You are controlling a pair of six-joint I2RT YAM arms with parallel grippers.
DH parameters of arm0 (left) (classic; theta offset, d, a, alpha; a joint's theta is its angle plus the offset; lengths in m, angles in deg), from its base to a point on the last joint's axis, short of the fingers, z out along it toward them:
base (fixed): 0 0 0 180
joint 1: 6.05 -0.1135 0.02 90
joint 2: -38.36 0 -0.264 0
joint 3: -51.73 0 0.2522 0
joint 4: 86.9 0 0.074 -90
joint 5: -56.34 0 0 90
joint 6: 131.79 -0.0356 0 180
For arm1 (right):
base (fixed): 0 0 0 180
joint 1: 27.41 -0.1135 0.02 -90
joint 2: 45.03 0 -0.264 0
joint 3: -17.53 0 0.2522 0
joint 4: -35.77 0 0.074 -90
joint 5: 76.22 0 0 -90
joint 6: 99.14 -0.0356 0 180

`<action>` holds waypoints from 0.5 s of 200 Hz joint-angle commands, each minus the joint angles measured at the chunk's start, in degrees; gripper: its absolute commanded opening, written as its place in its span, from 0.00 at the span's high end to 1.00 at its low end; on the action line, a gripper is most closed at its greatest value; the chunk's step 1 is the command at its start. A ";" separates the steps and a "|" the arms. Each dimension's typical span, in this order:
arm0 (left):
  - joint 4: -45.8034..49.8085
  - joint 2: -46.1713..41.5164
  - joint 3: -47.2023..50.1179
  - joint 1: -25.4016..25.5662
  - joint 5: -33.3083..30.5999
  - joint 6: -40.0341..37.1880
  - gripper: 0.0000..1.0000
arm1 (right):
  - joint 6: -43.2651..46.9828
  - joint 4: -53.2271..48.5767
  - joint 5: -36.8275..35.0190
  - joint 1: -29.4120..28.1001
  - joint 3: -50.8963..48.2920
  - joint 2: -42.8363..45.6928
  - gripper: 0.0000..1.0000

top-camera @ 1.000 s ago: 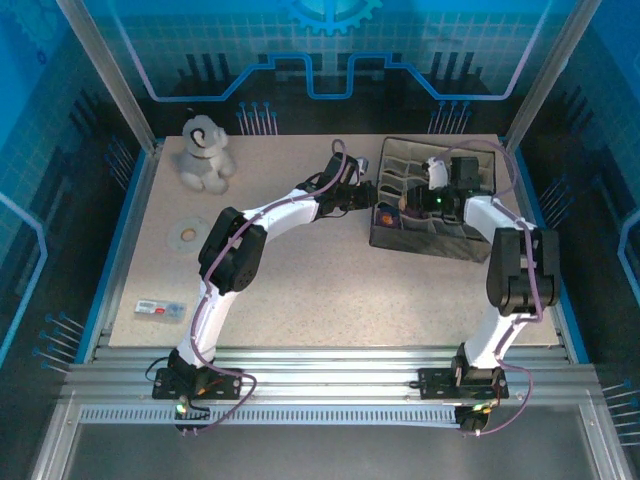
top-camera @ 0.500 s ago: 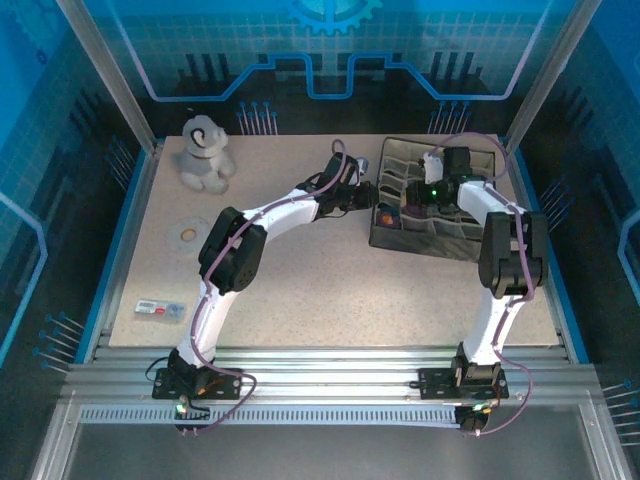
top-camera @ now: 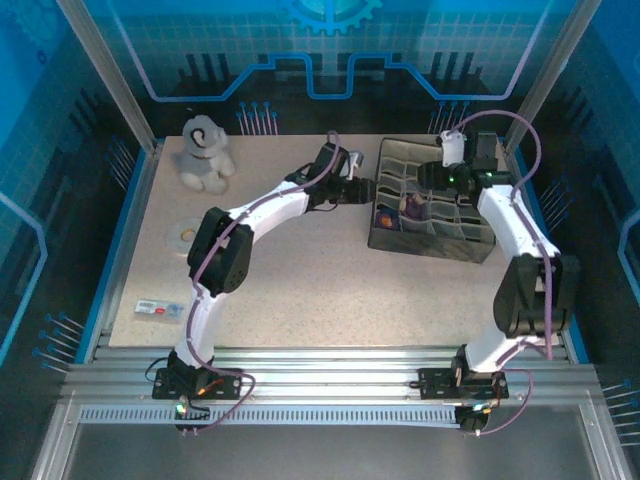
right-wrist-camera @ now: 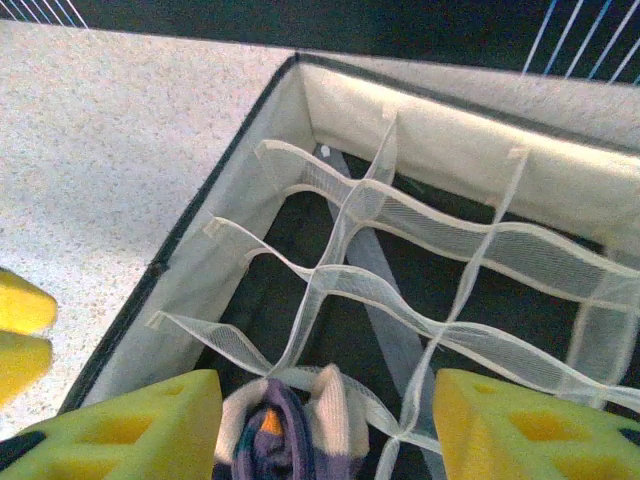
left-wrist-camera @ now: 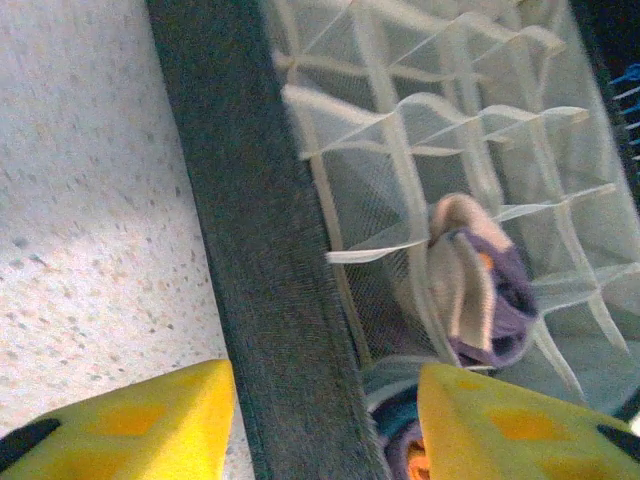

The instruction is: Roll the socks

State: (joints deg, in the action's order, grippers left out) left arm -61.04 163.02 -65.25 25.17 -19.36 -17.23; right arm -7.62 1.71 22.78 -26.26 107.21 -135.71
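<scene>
A rolled purple sock (top-camera: 414, 207) with a tan end sits in a cell of the grey fabric organizer (top-camera: 430, 246). It is also in the left wrist view as the tan-and-purple roll (left-wrist-camera: 480, 290) and in the right wrist view as the roll (right-wrist-camera: 290, 430). A second roll with navy and orange (top-camera: 385, 215) (left-wrist-camera: 400, 445) lies in the cell beside it. My left gripper (top-camera: 367, 190) (left-wrist-camera: 325, 425) is open, straddling the organizer's dark left wall (left-wrist-camera: 270, 250). Above the tan roll hangs my right gripper (top-camera: 428, 185) (right-wrist-camera: 325, 425), open and empty.
The organizer's white mesh dividers (right-wrist-camera: 400, 230) form several cells at the table's back right. A grey plush toy (top-camera: 205, 152) sits back left. A flat ring (top-camera: 185, 235) and a small packet (top-camera: 160, 308) lie on the left.
My right gripper has lifted and pulled back toward the far side of the organizer, leaving the tan-ended roll in its cell. The left gripper stayed at the organizer's left wall.
</scene>
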 commanded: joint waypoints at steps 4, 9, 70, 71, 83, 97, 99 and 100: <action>1.88 -8.84 2.85 -1.55 0.70 -5.54 0.41 | -0.79 1.99 -0.48 2.24 -6.48 7.48 0.39; 1.79 -9.93 3.79 -1.80 0.68 -5.99 0.38 | -0.89 2.66 -0.63 2.64 -8.19 9.05 0.38; 3.12 -26.55 21.37 -6.17 -4.37 -12.81 0.01 | -2.57 11.49 -8.14 6.37 -30.10 30.40 0.13; 3.25 -26.87 21.74 -6.22 -4.63 -12.92 0.01 | -2.57 11.54 -8.22 6.48 -30.29 30.40 0.12; 4.07 -30.38 25.89 -7.07 -8.09 -14.55 0.01 | -2.25 12.09 -8.95 7.09 -32.96 33.27 0.10; 3.48 -35.36 31.76 -7.89 -12.33 -17.39 0.01 | -1.97 13.61 -10.79 7.20 -35.98 36.21 0.06; 3.22 -36.18 32.77 -7.99 -13.06 -17.78 0.00 | -1.96 14.01 -11.05 7.25 -36.45 36.61 0.05; 3.03 -36.56 33.24 -8.09 -13.38 -18.00 0.01 | -1.96 14.25 -11.21 7.22 -36.67 36.79 0.05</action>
State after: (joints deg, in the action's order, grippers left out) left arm -59.66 133.86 -39.90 18.59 -24.52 -28.82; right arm -9.54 10.76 15.76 -20.08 74.25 -102.88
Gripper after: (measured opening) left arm 0.994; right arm 0.927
